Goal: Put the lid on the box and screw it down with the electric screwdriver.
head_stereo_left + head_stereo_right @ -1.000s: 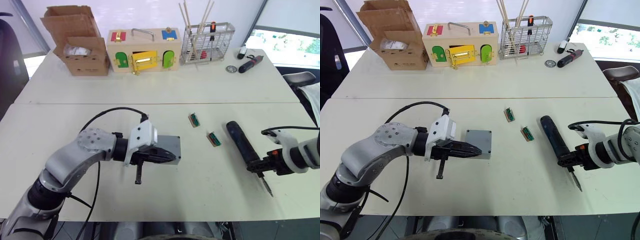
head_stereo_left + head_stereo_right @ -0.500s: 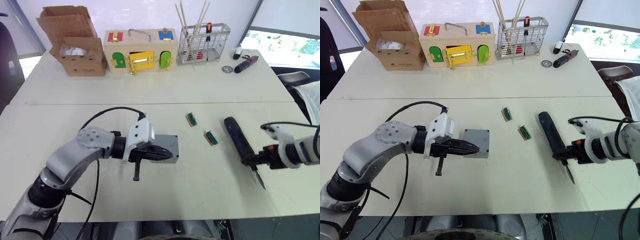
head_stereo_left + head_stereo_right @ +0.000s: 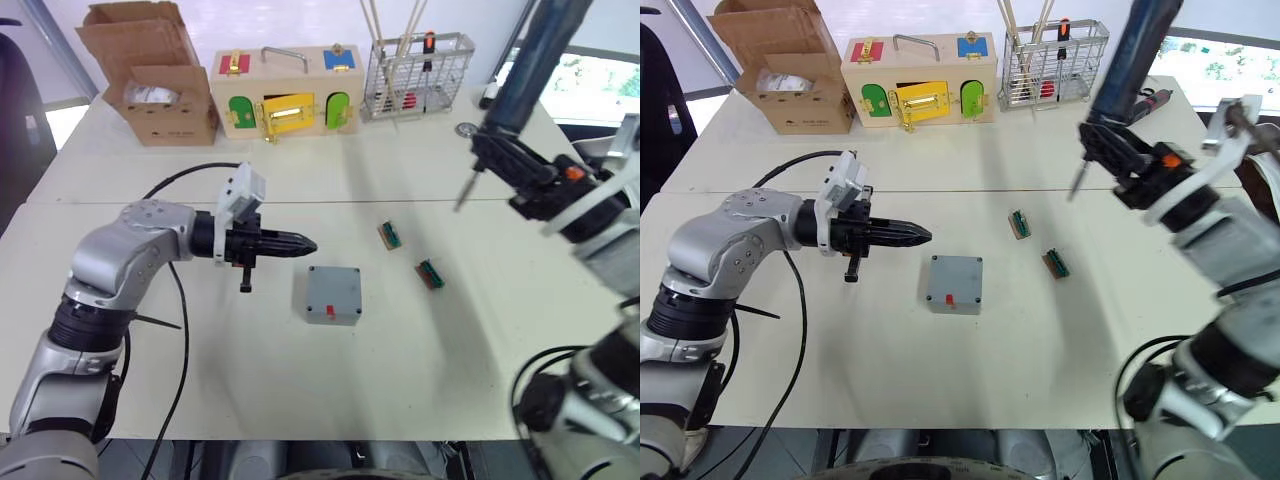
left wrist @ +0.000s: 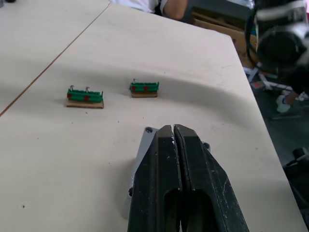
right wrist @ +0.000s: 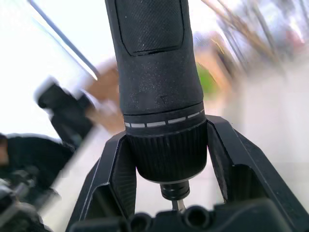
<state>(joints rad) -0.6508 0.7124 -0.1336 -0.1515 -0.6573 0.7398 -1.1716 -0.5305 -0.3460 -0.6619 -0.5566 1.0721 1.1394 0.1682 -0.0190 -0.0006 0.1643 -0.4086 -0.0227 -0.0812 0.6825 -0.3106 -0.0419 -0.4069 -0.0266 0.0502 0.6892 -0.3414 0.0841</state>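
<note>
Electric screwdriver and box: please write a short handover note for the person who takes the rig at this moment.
Left pincer: shut, empty, in the air beside the box, apart from it.
Right pincer: shut on the electric screwdriver, held high over the table, bit pointing down.
The box stands on the table; the lid seems to sit on it.
Done: lid placed, tool picked up.
Left: bring the bit down and screw the lid at its corners.

Cardboard box [image 3: 150, 75]; wooden latch box [image 3: 283, 92]; wire basket [image 3: 417, 75]

No readable text — no labels, brands, numbers.
</note>
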